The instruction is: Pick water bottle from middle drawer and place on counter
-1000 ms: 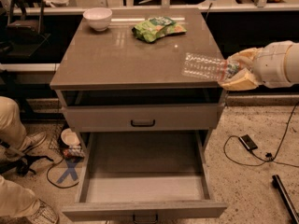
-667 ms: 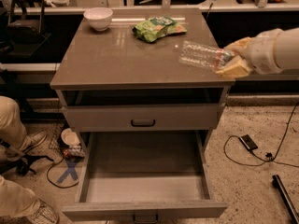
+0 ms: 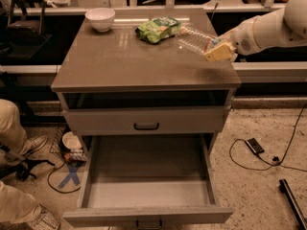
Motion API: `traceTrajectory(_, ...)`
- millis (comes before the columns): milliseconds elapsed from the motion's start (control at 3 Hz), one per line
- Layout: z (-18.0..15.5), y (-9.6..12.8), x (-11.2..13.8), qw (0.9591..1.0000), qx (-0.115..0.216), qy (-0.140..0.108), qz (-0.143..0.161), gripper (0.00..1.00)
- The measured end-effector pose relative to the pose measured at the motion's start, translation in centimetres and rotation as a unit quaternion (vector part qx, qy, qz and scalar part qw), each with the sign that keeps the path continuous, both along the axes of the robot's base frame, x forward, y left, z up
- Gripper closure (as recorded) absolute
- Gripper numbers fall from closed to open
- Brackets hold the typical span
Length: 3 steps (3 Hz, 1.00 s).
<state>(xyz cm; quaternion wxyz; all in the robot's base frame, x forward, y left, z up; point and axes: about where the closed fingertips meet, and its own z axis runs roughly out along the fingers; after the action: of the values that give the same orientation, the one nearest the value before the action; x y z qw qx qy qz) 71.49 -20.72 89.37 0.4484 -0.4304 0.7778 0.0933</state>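
The water bottle point(image 3: 195, 39), clear and ribbed, is held tilted above the right rear part of the counter point(image 3: 124, 61). My gripper point(image 3: 217, 48) comes in from the right on a white arm and is shut on the bottle's neck end with its yellowish fingers point(image 3: 219, 52). The bottle's base points left, close to the green snack bag. The middle drawer point(image 3: 148, 183) is pulled out wide below, with a pale bare floor and a dark handle on its front edge.
A green snack bag point(image 3: 158, 28) and a white bowl point(image 3: 100, 18) sit at the back of the counter. A shut drawer front with a black loop handle point(image 3: 146, 126) is above the open drawer. A person's legs point(image 3: 14, 176) and cables are on the floor at left; a cable and a device lie at right.
My gripper has carried the bottle back and to the left, from beyond the counter's right edge to over its right rear part. The drawer has stayed open.
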Motion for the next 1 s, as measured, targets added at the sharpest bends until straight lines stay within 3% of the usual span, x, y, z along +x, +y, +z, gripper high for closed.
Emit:
traceTrajectory(333,-1.1,1.5,2.8,0.9991,0.029,0.029,-0.003,1.00)
traceTrajectory(667,-1.9,3.1,4.6,0.9978,0.036,0.055,0.005,0.82)
traceTrajectory(1000,-2.6,5.0,5.6,0.9957,0.042,0.080,0.021,0.50)
